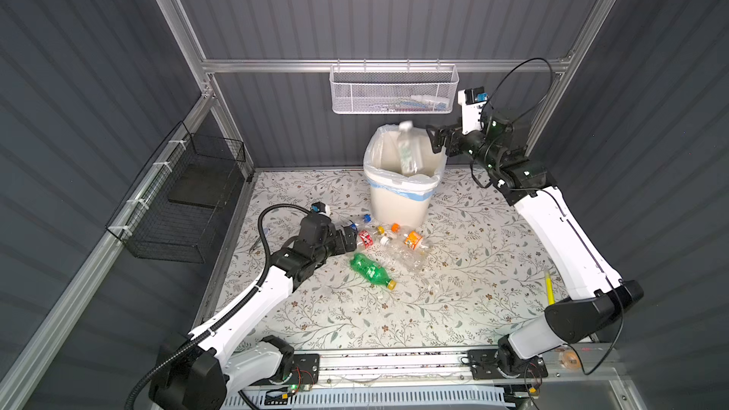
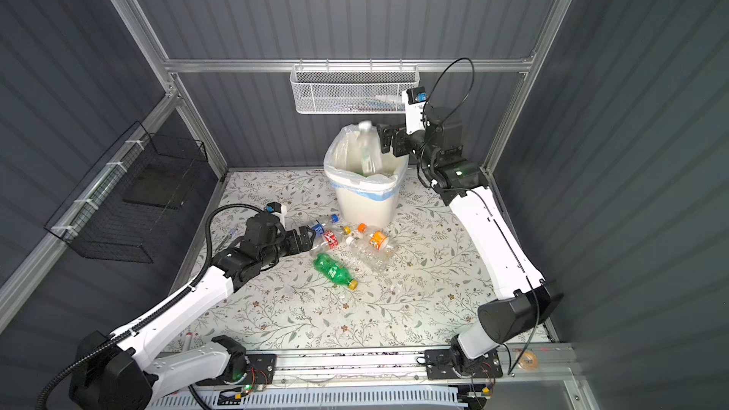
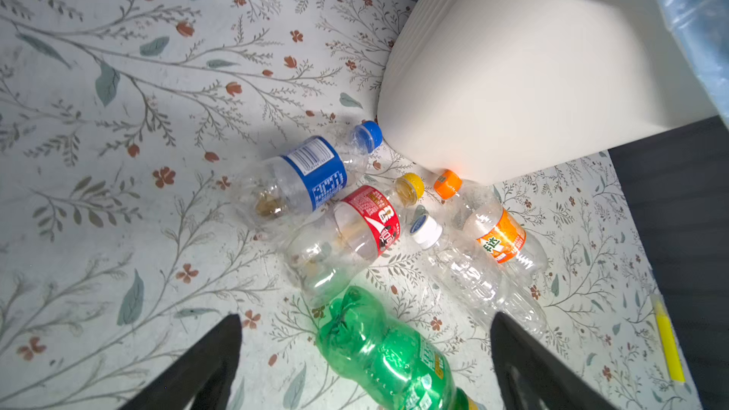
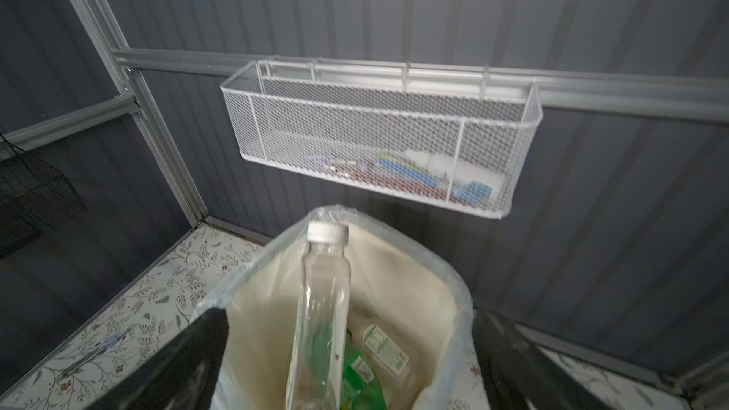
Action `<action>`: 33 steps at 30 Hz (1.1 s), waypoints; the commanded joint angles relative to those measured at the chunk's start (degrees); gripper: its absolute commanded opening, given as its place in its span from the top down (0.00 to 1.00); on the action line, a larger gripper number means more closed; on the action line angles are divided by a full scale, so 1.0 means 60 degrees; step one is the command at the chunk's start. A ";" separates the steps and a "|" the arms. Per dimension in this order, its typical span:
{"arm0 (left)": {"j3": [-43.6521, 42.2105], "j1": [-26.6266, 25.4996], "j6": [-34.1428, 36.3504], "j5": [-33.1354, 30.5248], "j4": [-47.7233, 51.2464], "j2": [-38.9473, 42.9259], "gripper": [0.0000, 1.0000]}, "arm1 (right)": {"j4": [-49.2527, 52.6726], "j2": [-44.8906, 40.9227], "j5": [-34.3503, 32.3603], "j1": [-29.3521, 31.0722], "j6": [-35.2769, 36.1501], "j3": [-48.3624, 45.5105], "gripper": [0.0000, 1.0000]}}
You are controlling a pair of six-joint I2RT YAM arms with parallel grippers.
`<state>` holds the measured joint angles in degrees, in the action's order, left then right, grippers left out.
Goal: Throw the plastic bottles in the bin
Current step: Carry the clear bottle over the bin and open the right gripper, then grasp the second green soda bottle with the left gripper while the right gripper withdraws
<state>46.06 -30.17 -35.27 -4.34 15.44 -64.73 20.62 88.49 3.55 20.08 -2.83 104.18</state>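
The cream bin (image 1: 398, 199) (image 2: 363, 203) (image 4: 394, 270) stands at the back of the table. A clear white-capped bottle (image 1: 406, 147) (image 2: 367, 147) (image 4: 323, 301) drops upright into its mouth, free of my open right gripper (image 1: 436, 140) (image 2: 384, 138) (image 4: 351, 317) beside the rim. Other bottles lie inside. On the table lie blue-label (image 3: 307, 175), red-label (image 3: 367, 226), orange-label (image 3: 501, 238), plain clear (image 3: 465, 274) and green (image 1: 369, 268) (image 3: 386, 353) bottles. My left gripper (image 1: 351, 239) (image 2: 309, 236) (image 3: 365, 321) is open, low by the red-label one, nothing between its fingers.
A white mesh basket (image 1: 394, 90) hangs on the back wall above the bin. On the left wall hangs a black wire basket (image 1: 185, 199). A yellow pen (image 1: 549, 287) (image 3: 666, 341) lies near the right arm. The bin (image 3: 532, 72) stands close behind the bottle cluster.
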 commanded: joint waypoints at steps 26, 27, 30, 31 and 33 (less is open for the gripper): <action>-0.0069 -0.1606 -0.3159 0.0918 0.0350 -0.2334 0.03 | -0.1499 -0.3819 0.0572 -0.2287 -0.2732 -0.5850 0.01; -0.0049 -0.1607 -0.3160 0.0980 0.0282 -0.2464 0.03 | -0.1531 -0.3825 0.0580 -0.2305 -0.2769 -0.5932 0.01; -0.0044 -0.1621 -0.3164 0.1140 0.0014 -0.2877 0.03 | -0.1580 -0.3847 0.0623 -0.2388 -0.2846 -0.6136 0.01; -0.0053 -0.1621 -0.3160 0.1187 -0.0046 -0.2999 0.04 | -0.1577 -0.3851 0.0630 -0.2413 -0.2866 -0.6178 0.01; -0.0123 -0.1619 -0.3202 0.1264 -0.0176 -0.3210 0.05 | -0.1640 -0.3891 0.0648 -0.2462 -0.2890 -0.6270 0.01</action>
<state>45.74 -39.46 -53.45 1.72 16.12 -82.85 12.36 65.82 6.52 5.78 -19.27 67.42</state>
